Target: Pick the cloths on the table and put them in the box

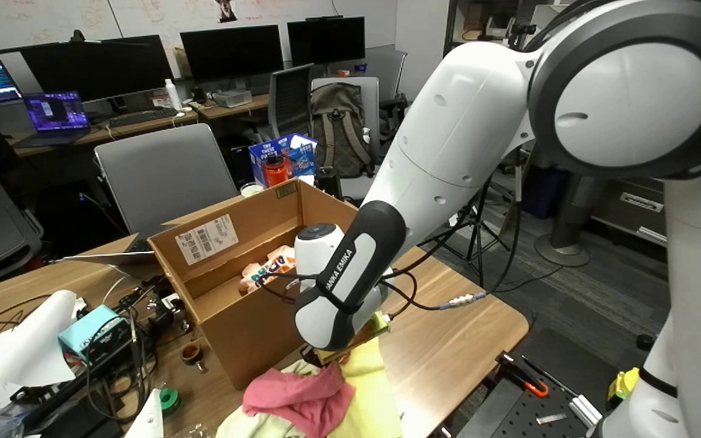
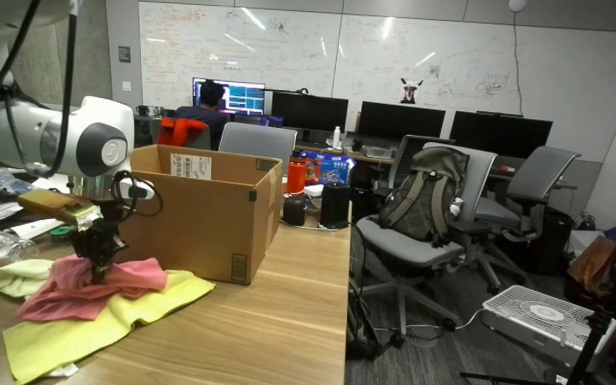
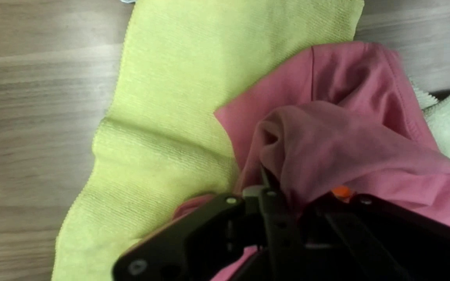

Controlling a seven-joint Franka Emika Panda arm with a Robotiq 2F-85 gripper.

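Observation:
A pink cloth [image 3: 346,144] lies crumpled over a yellow cloth [image 3: 178,97], and a pale greenish-yellow cloth [image 2: 14,275] sticks out at its side. All rest on the wooden table [image 2: 286,321] in front of the cardboard box [image 2: 195,230]. My gripper [image 2: 98,279] points down into the pink cloth. In the wrist view its jaws are together with pink folds bunched at the fingers [image 3: 274,203]; the very tips are buried in fabric. In an exterior view the arm hides most of the gripper, above the pink cloth [image 1: 302,395].
The open box holds a peach-coloured patterned item [image 1: 274,267]. Cables, a teal box [image 1: 92,328] and a green tape roll [image 1: 169,399] crowd the table beside it. A plastic bottle [image 2: 6,246] lies near the cloths. Black devices [image 2: 335,206] stand behind the box.

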